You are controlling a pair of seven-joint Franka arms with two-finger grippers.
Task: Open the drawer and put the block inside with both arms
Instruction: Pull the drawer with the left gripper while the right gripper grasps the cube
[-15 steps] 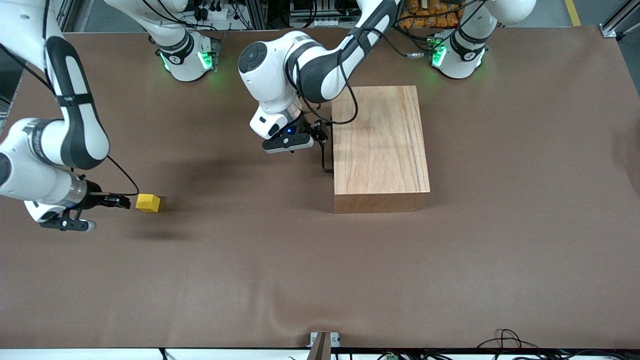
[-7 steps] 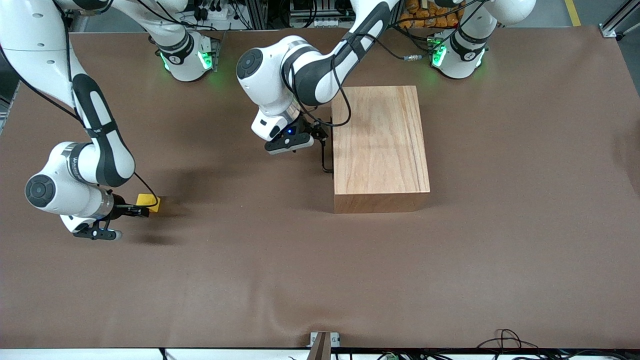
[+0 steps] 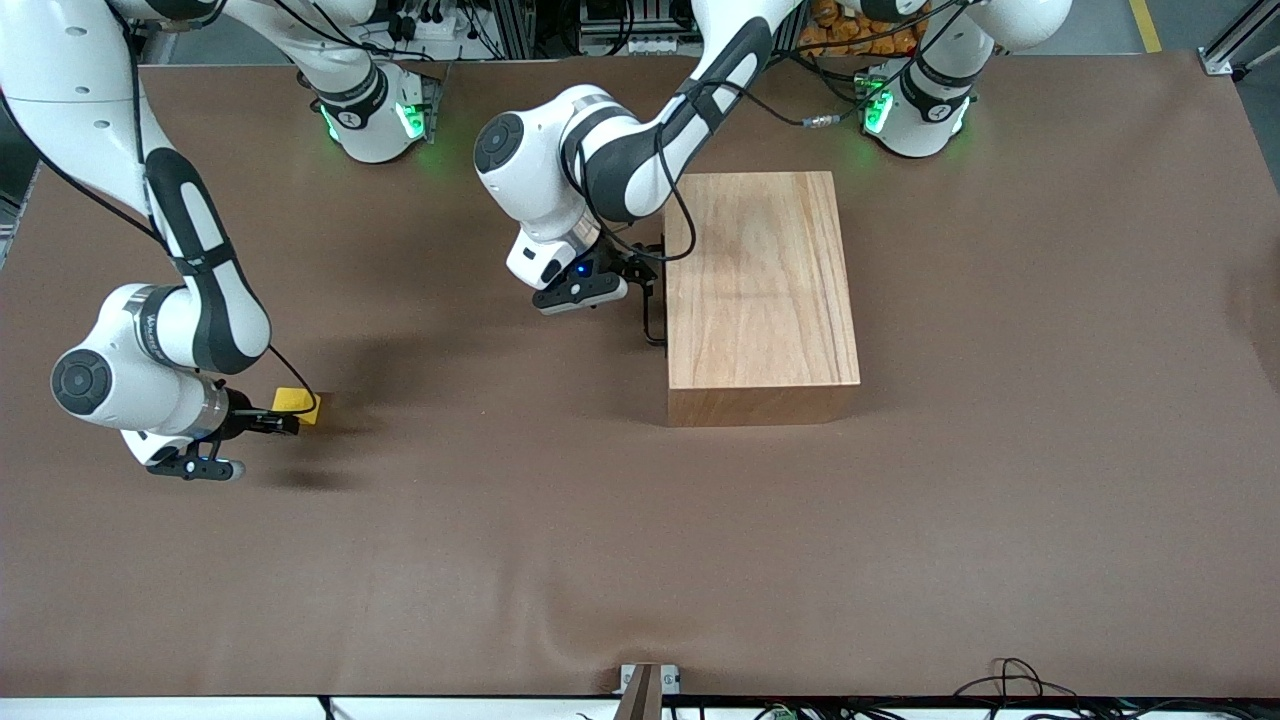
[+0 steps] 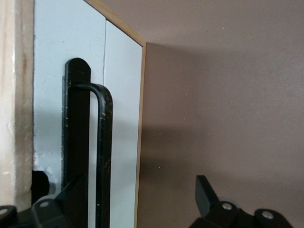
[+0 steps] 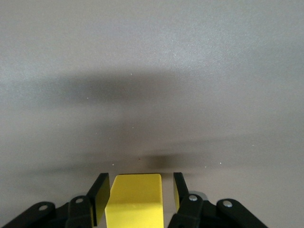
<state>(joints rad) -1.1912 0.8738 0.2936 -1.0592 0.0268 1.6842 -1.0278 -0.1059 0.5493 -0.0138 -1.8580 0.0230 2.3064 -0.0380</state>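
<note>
Now, right gripper (image 5: 137, 195): jaws spread around the block (image 5: 134, 199), one finger on each side.
Block: on the table (image 3: 500, 560), toward the right arm's end.
Left gripper (image 4: 137, 202): jaws wide apart, straddling the drawer's (image 4: 121, 118) black handle (image 4: 102, 152).
Drawer: closed in the wooden box (image 3: 760, 290).

This looks like a robotics lab: two white arms' green-lit bases (image 3: 375, 115) stand along the edge of a brown-covered table (image 3: 1000, 500), beside aluminium framing (image 3: 1235, 45), loose cables (image 3: 1010, 680) and what may be stacked equipment near those bases.
</note>
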